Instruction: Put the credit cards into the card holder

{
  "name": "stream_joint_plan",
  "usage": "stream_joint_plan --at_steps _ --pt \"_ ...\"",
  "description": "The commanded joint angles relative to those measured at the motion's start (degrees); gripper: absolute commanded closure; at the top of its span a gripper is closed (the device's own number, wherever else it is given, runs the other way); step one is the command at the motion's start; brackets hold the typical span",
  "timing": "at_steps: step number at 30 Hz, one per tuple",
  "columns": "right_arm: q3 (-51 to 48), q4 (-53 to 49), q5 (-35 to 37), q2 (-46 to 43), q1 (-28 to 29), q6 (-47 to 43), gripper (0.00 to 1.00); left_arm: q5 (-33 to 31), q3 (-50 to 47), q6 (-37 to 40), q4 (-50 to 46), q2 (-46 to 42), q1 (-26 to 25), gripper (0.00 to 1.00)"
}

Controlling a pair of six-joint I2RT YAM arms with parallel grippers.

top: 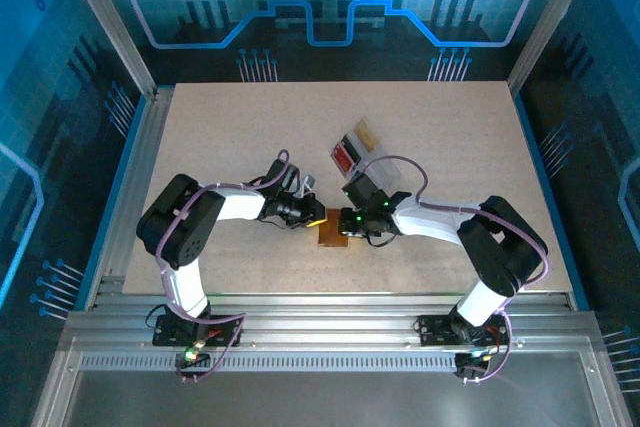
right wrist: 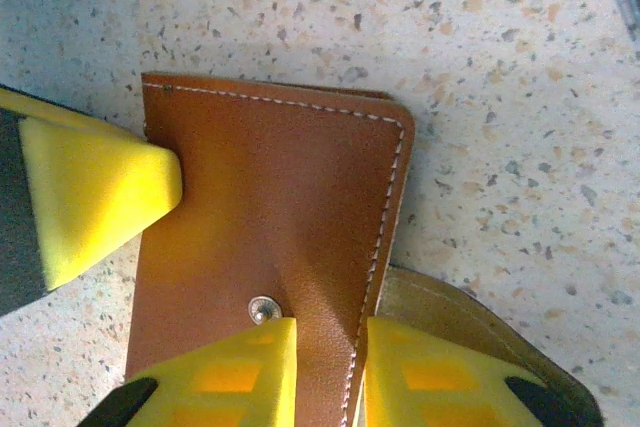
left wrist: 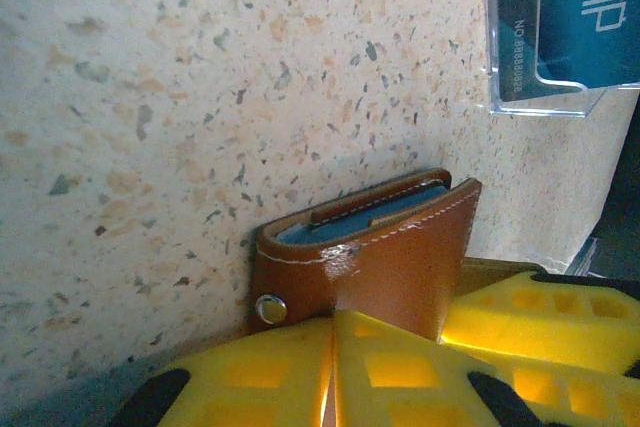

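Note:
The brown leather card holder [top: 332, 233] lies on the table between my two grippers. In the left wrist view its pocket side faces me, with a blue credit card [left wrist: 350, 222] tucked inside. My left gripper [left wrist: 335, 325] is shut on the holder's edge beside the pale snap button [left wrist: 270, 309]. In the right wrist view my right gripper [right wrist: 330, 332] is part open around a raised fold of the card holder [right wrist: 280, 187], next to the snap. The left gripper's yellow finger [right wrist: 100, 187] pinches the holder's left edge there.
A clear plastic tray [left wrist: 540, 97] stands just beyond the holder and holds a blue VIP card [left wrist: 595, 17]. From above, the tray [top: 357, 145] shows a red card [top: 343, 155] and a tan card [top: 367, 132]. Metal rails frame the speckled table.

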Motion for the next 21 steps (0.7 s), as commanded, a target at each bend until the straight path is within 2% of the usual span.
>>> stream_joint_plan --at_steps 1,3,7,21 --pt "1.4 12.7 -5.6 -1.9 0.3 1.6 0.78 -8.5 -2.8 -1.4 -6.7 5.8 -0.2 0.88" --pt "3.9 7.0 -3.3 -1.2 0.2 1.6 0.77 -8.6 -2.8 -1.4 -6.8 5.8 -0.2 0.88" --pt "4.4 2.7 0.1 -0.7 0.3 2.1 0.75 -8.8 -2.7 -1.4 -6.8 5.8 -0.2 0.88" --pt "6.8 -4.6 5.1 0.8 0.3 2.0 0.69 -9.3 -2.5 -1.4 -7.2 6.3 -0.2 0.88"
